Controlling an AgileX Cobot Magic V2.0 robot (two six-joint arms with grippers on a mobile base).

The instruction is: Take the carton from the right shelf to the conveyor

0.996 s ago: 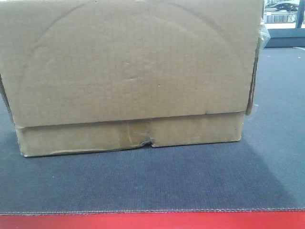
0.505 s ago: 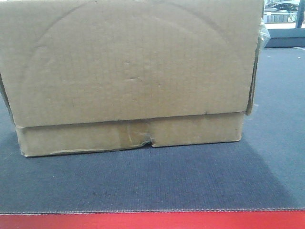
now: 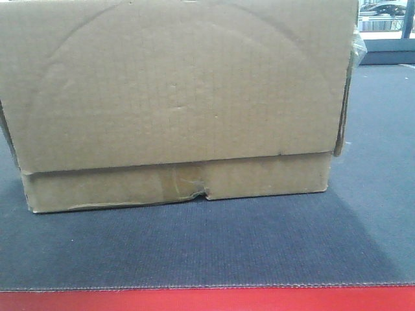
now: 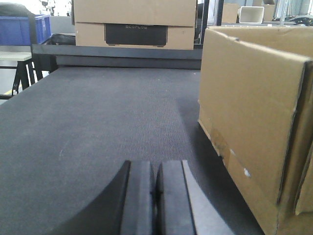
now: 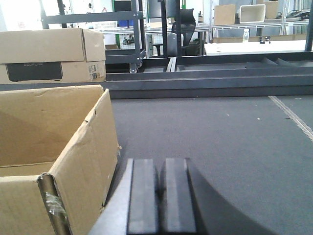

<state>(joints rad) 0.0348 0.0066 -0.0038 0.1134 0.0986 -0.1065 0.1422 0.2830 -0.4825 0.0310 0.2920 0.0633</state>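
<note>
Front-facing view: the carton [image 3: 175, 103] sits flat on the dark woven belt of the conveyor [image 3: 214, 246], its lower flap edge with the small tear facing the camera and a band of bare belt between it and the red strip [image 3: 207, 299] at the near edge. From the left wrist view, the left gripper [image 4: 156, 196] hovers low over the belt with its fingers [image 4: 139, 196] pressed together and gripping nothing, the carton's side wall just beside it to its right. From the right wrist view, the right gripper [image 5: 158, 196] hangs likewise with fingers [image 5: 143, 196] clenched on nothing, the carton's open top and taped corner close on its left. The carton appears to be delivered, so the risks now lie in the retreat. Either arm, swinging inward as it lifts away, could clip a side wall or the loose flap at the corner and skew or drag the box toward the red edge; the carton looks light and open-topped, so a nudge would likely shift it. Dropping lower would scrape the fingers on the belt fabric. Open room is generous outward: bare belt stretches ahead of the left gripper up to a dark rail and a second box [image 4: 134, 22] beyond it, and wide clear belt lies ahead and to the right of the right gripper toward a dark frame rail [image 5: 205, 81]. The right shelf is not visible in these views.
</note>
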